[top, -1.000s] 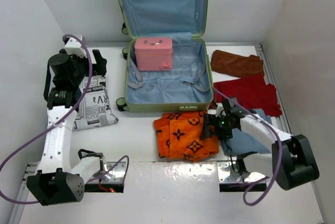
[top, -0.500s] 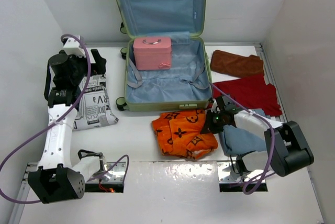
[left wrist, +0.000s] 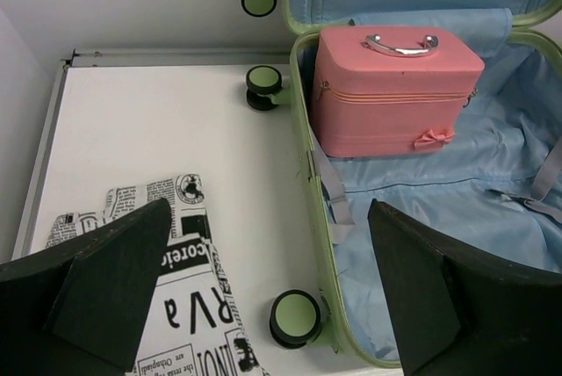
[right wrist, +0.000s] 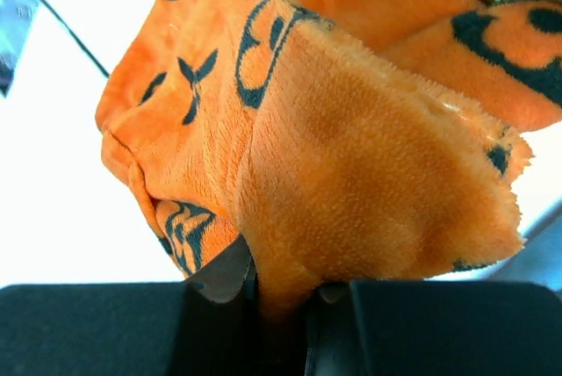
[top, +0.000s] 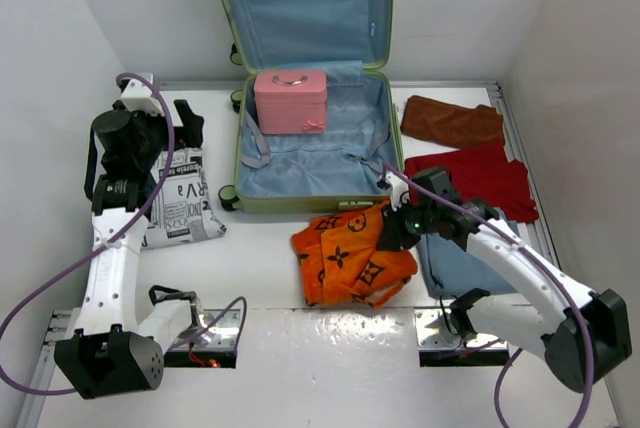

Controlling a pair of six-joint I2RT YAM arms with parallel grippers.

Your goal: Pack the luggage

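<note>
The luggage (top: pixel 312 200) is a light-green suitcase lying open at the back middle, its blue-lined lid (top: pixel 305 3) raised against the wall. A pink case (top: pixel 291 101) stands in its far left corner and also shows in the left wrist view (left wrist: pixel 395 90). My right gripper (top: pixel 392 233) is shut on the right edge of the orange patterned cloth (top: pixel 352 256), lifting that edge just in front of the suitcase; in the right wrist view the cloth (right wrist: pixel 351 165) is pinched between the jaws. My left gripper (top: pixel 178 118) hangs open over the newspaper-print pouch (top: pixel 180 201), left of the suitcase.
A brown towel (top: pixel 452 120) and a red cloth (top: pixel 478 176) lie right of the suitcase. A blue-grey folded cloth (top: pixel 462 266) lies under my right arm. The suitcase wheels (left wrist: pixel 294 317) stick out on its left side. Walls close in on both sides.
My right gripper closed on the orange cloth's right edge and raised it toward the suitcase, bunching the cloth. The left arm has barely moved.
</note>
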